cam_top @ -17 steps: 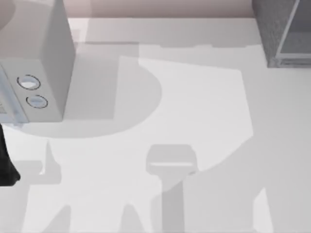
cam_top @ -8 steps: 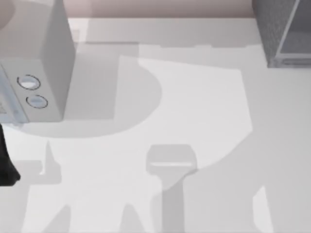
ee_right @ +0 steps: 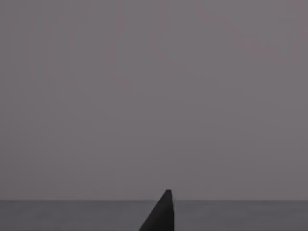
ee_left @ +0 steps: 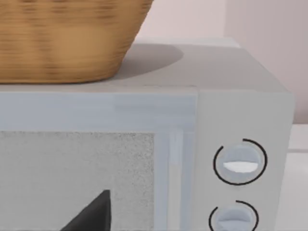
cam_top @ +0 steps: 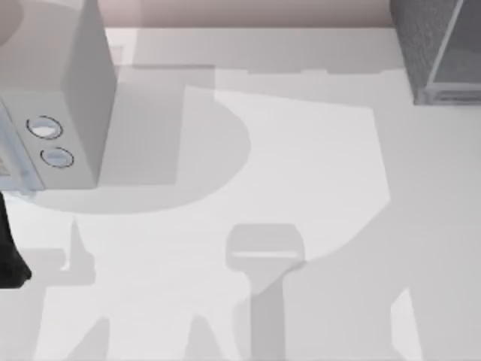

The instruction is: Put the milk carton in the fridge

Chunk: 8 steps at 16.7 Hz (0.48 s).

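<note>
The milk carton is out of view. The fridge (cam_top: pixel 436 49), dark grey and speckled with a lighter smooth panel, stands at the table's far right corner. My left arm (cam_top: pixel 7 256) is a dark shape at the table's left edge, just in front of the pale box with dials. A dark part of my left gripper (ee_left: pixel 91 216) faces that box's front at close range. In the right wrist view, a dark part of my right gripper (ee_right: pixel 161 216) points at a plain grey surface.
A pale grey box with two round dials (cam_top: pixel 56 113) fills the far left of the table. A woven basket (ee_left: pixel 62 38) sits on its top (ee_left: pixel 192 67). Soft shadows cross the white table top (cam_top: pixel 301 173).
</note>
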Tool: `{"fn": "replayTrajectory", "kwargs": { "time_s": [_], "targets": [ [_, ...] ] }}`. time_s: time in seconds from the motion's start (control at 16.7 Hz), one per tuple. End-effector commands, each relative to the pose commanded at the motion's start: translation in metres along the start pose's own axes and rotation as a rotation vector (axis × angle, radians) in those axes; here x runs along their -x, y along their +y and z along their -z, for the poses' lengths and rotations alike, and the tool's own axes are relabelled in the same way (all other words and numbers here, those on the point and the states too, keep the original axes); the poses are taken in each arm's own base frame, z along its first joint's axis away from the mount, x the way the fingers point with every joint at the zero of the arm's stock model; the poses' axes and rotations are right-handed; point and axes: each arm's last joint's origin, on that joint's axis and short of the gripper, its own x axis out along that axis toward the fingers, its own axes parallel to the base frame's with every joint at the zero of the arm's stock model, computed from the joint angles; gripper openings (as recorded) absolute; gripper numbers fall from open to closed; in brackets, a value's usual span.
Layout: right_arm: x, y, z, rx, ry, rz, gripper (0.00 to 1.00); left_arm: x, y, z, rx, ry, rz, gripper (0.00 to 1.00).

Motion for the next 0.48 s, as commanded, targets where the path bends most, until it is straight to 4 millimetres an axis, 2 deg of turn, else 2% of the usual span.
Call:
{"fn": "replayTrajectory", "kwargs": {
  "time_s": [0.12,0.48],
  "targets": [
    [0.0,0.0,0.0,0.0,0.0,0.0,0.98,0.0,0.0,0.0,0.0,0.0,0.0,1.0],
    [0.0,0.0,0.0,0.0,0.0,0.0,1.0,0.0,0.0,0.0,0.0,0.0,0.0,1.0]
  ]
}}
